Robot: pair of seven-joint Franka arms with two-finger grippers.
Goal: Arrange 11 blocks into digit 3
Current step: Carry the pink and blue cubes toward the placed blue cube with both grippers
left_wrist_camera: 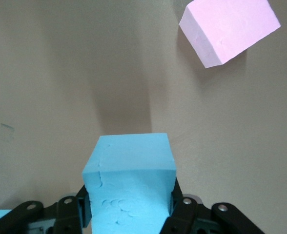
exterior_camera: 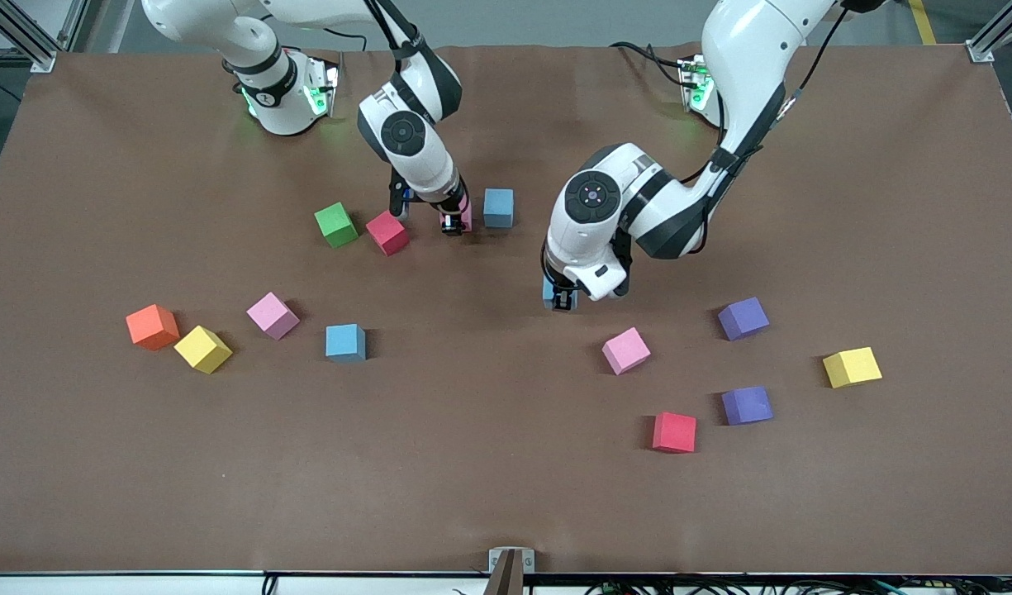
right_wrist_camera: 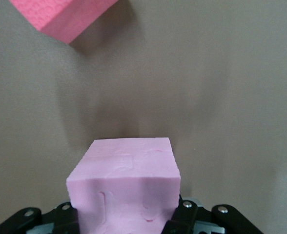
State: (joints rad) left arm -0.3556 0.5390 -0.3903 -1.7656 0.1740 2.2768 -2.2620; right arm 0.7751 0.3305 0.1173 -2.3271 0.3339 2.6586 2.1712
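- The right arm comes from its base at the top of the front view, bends at the elbow and points its wrist straight down over the table middle; the right gripper [exterior_camera: 453, 225] sits low, between the red cube [exterior_camera: 387, 232] and a light blue cube [exterior_camera: 498, 207].
- The left arm reaches in from its base, folds at the elbow, and its wrist also points down; the left gripper [exterior_camera: 561, 299] is low over the table, nearer the front camera than that light blue cube beside the right gripper.
- No readable writing or brand shows on the arms or cubes.
- The right gripper's fingers [right_wrist_camera: 180, 214] are clamped on a pink cube [right_wrist_camera: 126, 187], which fills the gap between them; its own wrist view shows the red cube's corner close by.
- The left gripper's fingers [left_wrist_camera: 182, 209] are clamped on a light blue cube [left_wrist_camera: 131, 183]; its wrist view shows a second pink cube [left_wrist_camera: 229, 30] lying near on the brown table [exterior_camera: 506, 496].
- No digit figure stands yet: the cubes lie scattered.
- Taking the red cube beside the right gripper as landmark: a green cube [exterior_camera: 335, 224] lies just beside it, toward the right arm's end.
- Nearer the front camera than it lie an orange cube [exterior_camera: 152, 326], a yellow cube [exterior_camera: 202, 349], a pink cube [exterior_camera: 273, 315] and a light blue cube [exterior_camera: 345, 342].
- Well apart from it, toward the left arm's end, lie two purple cubes [exterior_camera: 743, 318] [exterior_camera: 747, 405], a second red cube [exterior_camera: 675, 432] and a second yellow cube [exterior_camera: 852, 367].
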